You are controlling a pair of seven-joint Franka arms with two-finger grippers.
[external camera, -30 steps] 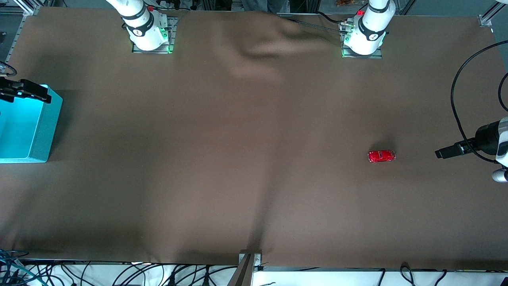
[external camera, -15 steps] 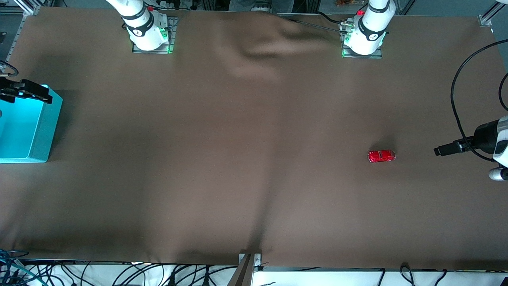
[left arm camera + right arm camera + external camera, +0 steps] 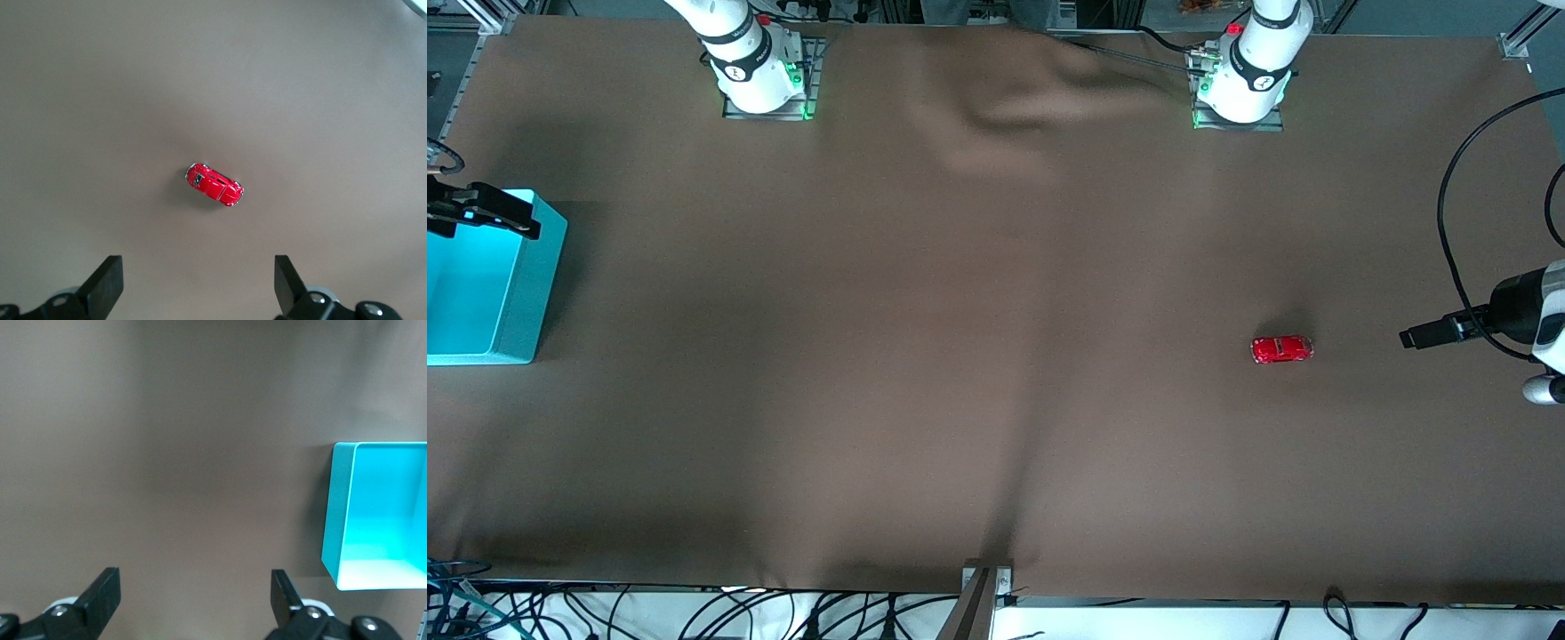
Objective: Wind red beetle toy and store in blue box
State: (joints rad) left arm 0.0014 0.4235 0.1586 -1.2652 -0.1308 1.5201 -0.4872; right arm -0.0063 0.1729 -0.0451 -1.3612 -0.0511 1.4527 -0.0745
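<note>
Left gripper [image 3: 1414, 338]: front view, raised near the toy [image 3: 1282, 348], edged slightly closer; approach just starting.
Left wrist: jaws wide apart, toy on cloth [image 3: 100, 100].
Right gripper [image 3: 193, 600]: spread, waiting beside box [image 3: 333, 513].

No readable text, label, brand, number or sign shows in any view. The black bands around the two white arm bases at the top of the front view carry small white marks, too tiny to make out as letters.
</note>
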